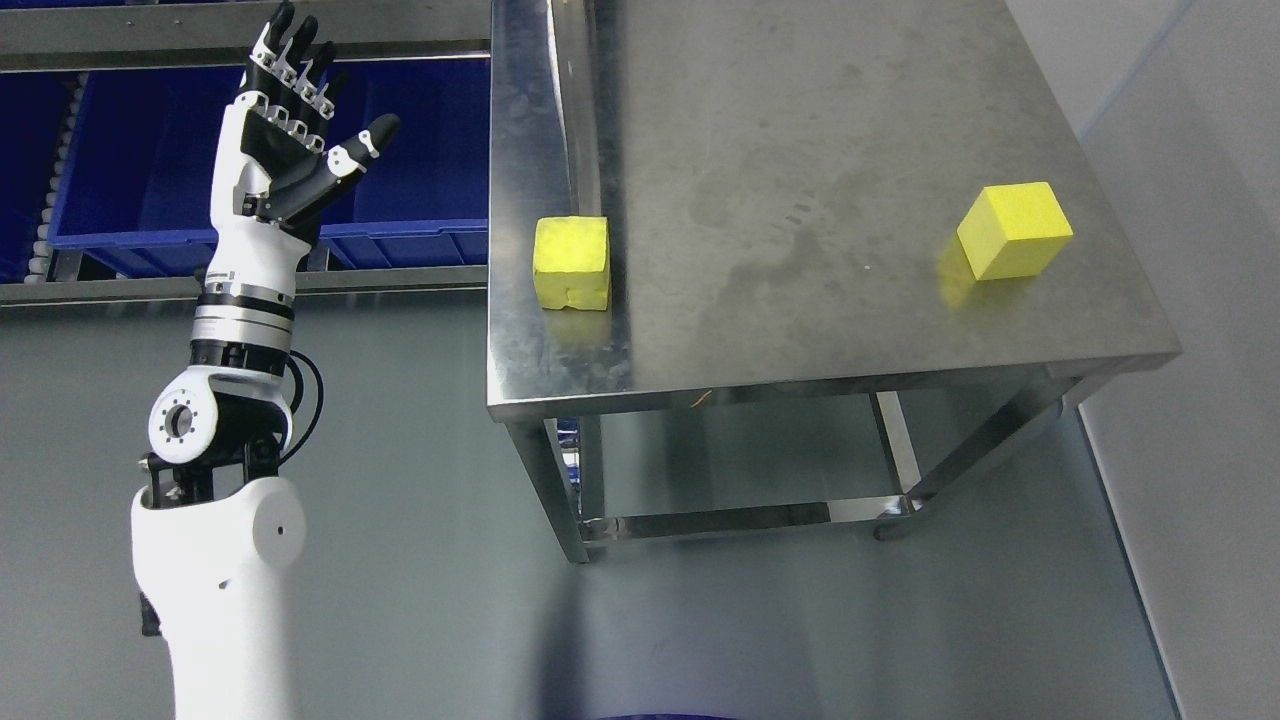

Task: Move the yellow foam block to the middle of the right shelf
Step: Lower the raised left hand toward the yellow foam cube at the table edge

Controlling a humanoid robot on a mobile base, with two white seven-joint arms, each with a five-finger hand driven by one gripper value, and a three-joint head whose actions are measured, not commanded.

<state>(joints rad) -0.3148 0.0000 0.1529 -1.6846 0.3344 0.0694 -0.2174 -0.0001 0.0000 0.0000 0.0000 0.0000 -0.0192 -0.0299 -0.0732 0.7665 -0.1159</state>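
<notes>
We see two yellow foam blocks on a stainless steel desk [800, 200]. The left foam block [571, 262] sits near the desk's left edge, toward the front, just beside a raised seam that runs along the top. Its surface looks rough and a little worn, with a crack or dent along its lower front face, and its corners are softened. The right foam block [1015, 229] rests well apart from it, near the desk's right edge. This one is cleaner and sharper, a neat cube turned so that one corner points toward us, and it throws a faint yellow reflection on the metal beside it. The desk top is scuffed and smudged between the two blocks, and neither block touches anything but the desk.

Our left hand [290, 130] is raised off to the left of the desk, clear of both blocks and over the grey floor [420, 560]. The white forearm rises almost straight up from the lower left, and the palm faces us. The black fingers [285, 45] stretch upward, close together, while the thumb [362, 148] angles out to the right. The hand is wide and holds nothing. Behind it stand blue bins [420, 150] on a rack.
</notes>
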